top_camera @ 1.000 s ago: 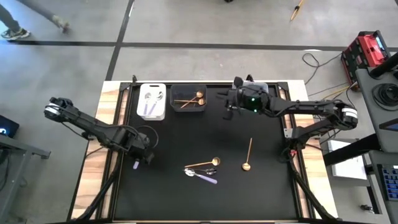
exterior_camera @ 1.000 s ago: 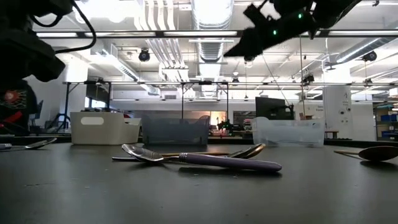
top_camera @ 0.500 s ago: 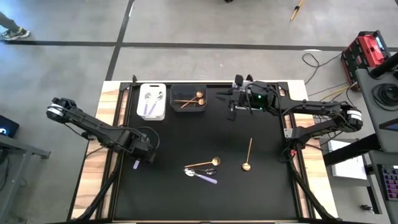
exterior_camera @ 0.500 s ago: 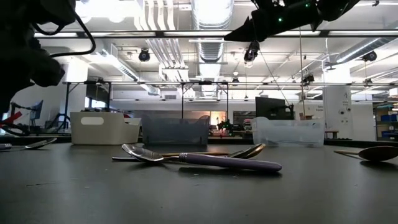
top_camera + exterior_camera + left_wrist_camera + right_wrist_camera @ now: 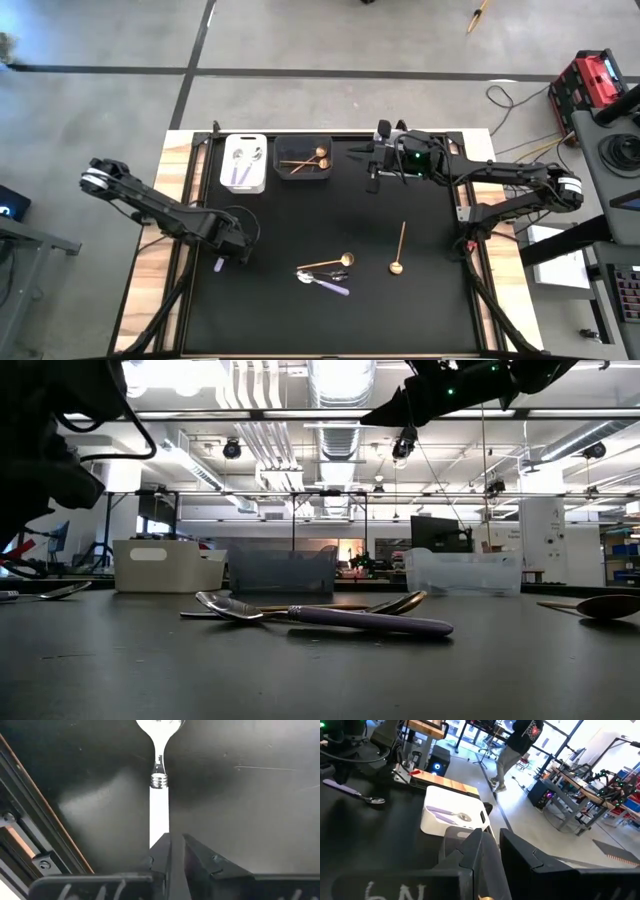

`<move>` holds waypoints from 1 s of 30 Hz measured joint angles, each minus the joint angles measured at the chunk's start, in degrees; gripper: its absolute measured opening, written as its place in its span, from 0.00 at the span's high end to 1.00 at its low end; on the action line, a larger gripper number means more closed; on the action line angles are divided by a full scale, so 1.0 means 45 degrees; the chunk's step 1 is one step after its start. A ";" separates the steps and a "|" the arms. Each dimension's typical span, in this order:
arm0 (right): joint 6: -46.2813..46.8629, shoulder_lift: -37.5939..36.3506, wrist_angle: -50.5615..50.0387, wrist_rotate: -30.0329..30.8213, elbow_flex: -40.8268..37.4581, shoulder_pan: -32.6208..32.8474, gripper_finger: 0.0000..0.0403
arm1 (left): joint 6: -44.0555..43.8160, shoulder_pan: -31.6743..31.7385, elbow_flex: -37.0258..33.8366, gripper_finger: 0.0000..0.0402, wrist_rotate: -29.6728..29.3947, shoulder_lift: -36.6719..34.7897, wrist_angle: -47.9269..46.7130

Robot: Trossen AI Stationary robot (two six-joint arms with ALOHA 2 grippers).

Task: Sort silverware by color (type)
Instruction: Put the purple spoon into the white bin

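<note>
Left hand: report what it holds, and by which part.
Cannot be told. The left hand sits at the handle end of the lilac-handled spoon, but no grip shows.
</note>
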 joint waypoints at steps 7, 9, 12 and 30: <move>0.0000 0.0000 0.0000 0.0006 0.0000 -0.0004 0.85 | 0.0073 0.0010 0.0000 0.85 -0.0746 0.0420 -0.0013; 0.0000 0.0000 0.0000 0.0006 0.0000 0.0001 0.85 | 0.0073 0.0010 0.0000 0.82 -0.0784 0.0498 -0.0044; 0.0000 0.0000 -0.0005 0.0008 0.0000 -0.0002 0.85 | 0.0073 0.0010 0.0000 0.78 -0.0787 0.0667 -0.0069; -0.0016 0.0000 -0.0160 0.0084 0.0000 0.0000 0.85 | 0.0166 0.0010 0.0000 0.50 -0.1346 0.1748 -0.0084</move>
